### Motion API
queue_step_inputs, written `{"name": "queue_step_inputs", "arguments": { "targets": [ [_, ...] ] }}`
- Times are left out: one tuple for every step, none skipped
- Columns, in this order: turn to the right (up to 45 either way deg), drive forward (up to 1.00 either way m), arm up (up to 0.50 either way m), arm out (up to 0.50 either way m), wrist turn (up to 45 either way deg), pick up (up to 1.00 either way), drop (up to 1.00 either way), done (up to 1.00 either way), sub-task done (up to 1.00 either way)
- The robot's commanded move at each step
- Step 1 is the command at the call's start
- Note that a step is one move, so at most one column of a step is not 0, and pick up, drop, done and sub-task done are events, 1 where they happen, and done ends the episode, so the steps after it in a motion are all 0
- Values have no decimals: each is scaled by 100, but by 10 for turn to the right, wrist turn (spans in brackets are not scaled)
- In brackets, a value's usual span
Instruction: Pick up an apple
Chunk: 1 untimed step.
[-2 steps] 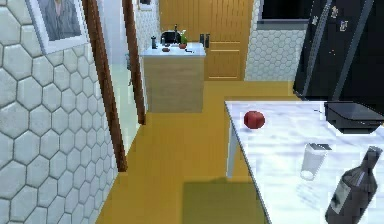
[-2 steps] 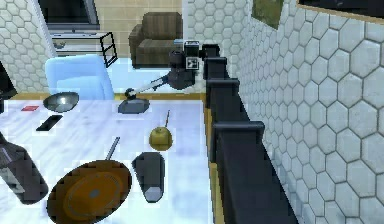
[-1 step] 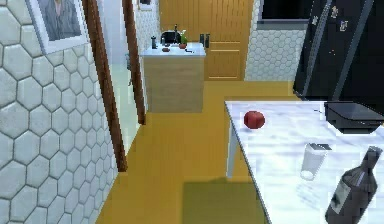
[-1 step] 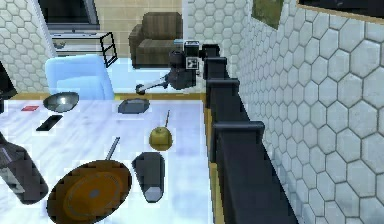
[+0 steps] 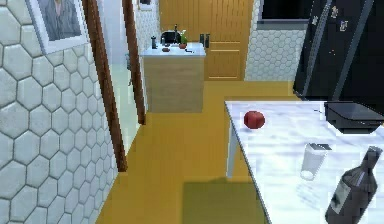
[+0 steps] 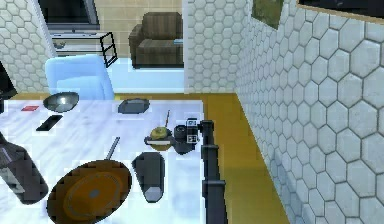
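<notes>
1. Bottle (image 5: pixel 355 190): dark, nearest item in the forward view, at the right of the white worktop (image 5: pixel 280 150).
2. Glass (image 5: pixel 314 160): clear, upright, just beyond the bottle.
3. Apple (image 5: pixel 254 119): red, resting on the worktop near its far left corner in the forward view, well apart from the glass.
4. Black appliance (image 5: pixel 352 117): right of the apple, by the far edge.
5. Second worktop (image 5: pixel 172 80): farther off, with small dark things on top.
6. Fridge (image 5: pixel 345 45): black, far right.
7. Pan (image 6: pixel 90 190): dark and round, nearest in the arm side view.
8. Arm (image 6: pixel 212 175): dark bar, right of the pan.
9. Claw (image 6: pixel 163 132): over the worktop, with a small yellow-green blob (image 6: pixel 157 134) at or behind it. Whether it holds anything cannot be told.
10. Dish (image 6: pixel 133 105) and bowl (image 6: pixel 60 100): at the far edge.
11. Chair (image 6: pixel 75 72): pale blue, beyond the bowl.
12. Armchair (image 6: pixel 160 40): brown, farthest.
</notes>
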Motion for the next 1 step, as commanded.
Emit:
{"name": "queue_step_inputs", "arguments": {
  "targets": [
    [0, 0, 0, 0, 0, 100, 0, 0, 0]
  ]
}}
